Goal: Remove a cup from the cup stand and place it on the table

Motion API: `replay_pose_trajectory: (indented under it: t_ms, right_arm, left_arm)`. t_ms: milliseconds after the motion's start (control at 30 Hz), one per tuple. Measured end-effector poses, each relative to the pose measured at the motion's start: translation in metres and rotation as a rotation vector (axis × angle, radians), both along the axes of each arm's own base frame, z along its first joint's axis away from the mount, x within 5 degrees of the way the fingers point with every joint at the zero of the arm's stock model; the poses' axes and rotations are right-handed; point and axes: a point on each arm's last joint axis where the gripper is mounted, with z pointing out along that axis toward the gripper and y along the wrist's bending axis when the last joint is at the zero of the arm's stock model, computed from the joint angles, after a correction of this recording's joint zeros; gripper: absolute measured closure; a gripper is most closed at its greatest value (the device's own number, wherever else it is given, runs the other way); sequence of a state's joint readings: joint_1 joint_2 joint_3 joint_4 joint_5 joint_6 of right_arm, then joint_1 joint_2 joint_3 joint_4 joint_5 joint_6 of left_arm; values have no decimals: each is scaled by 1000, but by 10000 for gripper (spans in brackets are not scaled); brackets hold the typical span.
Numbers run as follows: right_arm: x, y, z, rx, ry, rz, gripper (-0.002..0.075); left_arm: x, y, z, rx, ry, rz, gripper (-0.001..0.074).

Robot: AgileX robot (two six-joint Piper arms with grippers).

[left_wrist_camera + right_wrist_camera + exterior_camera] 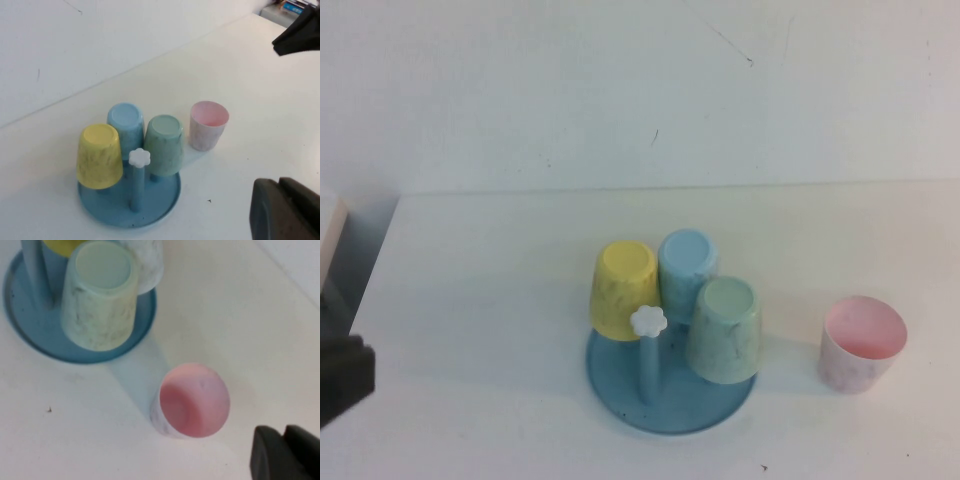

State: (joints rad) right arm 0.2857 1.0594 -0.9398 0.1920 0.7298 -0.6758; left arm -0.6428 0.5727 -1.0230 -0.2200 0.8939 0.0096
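Note:
The pale pink cup (861,343) stands upright on the white table (470,300), just right of the blue cup stand (670,410), touching nothing. One stand peg with a white flower knob (648,321) is bare. The cup also shows in the left wrist view (207,125) and in the right wrist view (192,400). My left gripper (282,210) is shut and empty, high above the table, far from the stand. My right gripper (285,455) is shut and empty, a short way from the pink cup, out of the high view.
A yellow cup (625,290), a light blue cup (687,265) and a mint green cup (725,330) hang upside down on the stand's pegs. A white wall rises behind the table. The right arm shows as a dark shape (300,30) in the left wrist view.

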Motion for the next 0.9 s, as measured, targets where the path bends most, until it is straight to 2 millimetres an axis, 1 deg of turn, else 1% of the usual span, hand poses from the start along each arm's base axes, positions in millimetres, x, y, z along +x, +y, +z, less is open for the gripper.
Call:
replay_pose_trajectory:
  t_ms: [33, 100, 167, 233, 300, 367, 400, 467, 567, 733, 900]
  right_arm:
    - [-10, -3, 9, 9, -40, -2, 692]
    - [-24, -8, 20, 25, -91, -8, 708]
    - [-43, -13, 31, 49, -160, -11, 718]
    - [-59, -18, 33, 61, -202, -13, 721]
    - [-74, -23, 30, 69, -229, -13, 722]
    - [-92, -28, 21, 75, -251, -13, 723]
    - [-96, -29, 17, 77, -253, -14, 724]
    - [-110, -33, 2, 82, -254, -17, 725]
    - [-126, -38, -23, 84, -248, -20, 725]
    - [-141, -42, -56, 86, -225, -21, 725]
    - [-144, -42, -73, 88, -191, -21, 725]
  left_arm:
    - [-1, 1, -7, -3, -9, 0, 736]
    - [-2, 2, -23, 10, -14, -1, 736]
    - [-1, 2, -41, 19, -9, 1, 736]
    - [2, 1, -56, 27, -10, 7, 736]
    - [5, -1, -71, 44, -10, 17, 736]
    - [10, -1, -83, 79, -23, 29, 736]
    - [12, -1, -87, 93, -30, 34, 736]
    - [15, -1, -95, 116, -43, 43, 737]
    - [17, -1, -100, 136, -64, 53, 737]
    - [18, -1, -101, 134, -72, 55, 737]
    - [18, -1, -101, 134, -72, 55, 737]
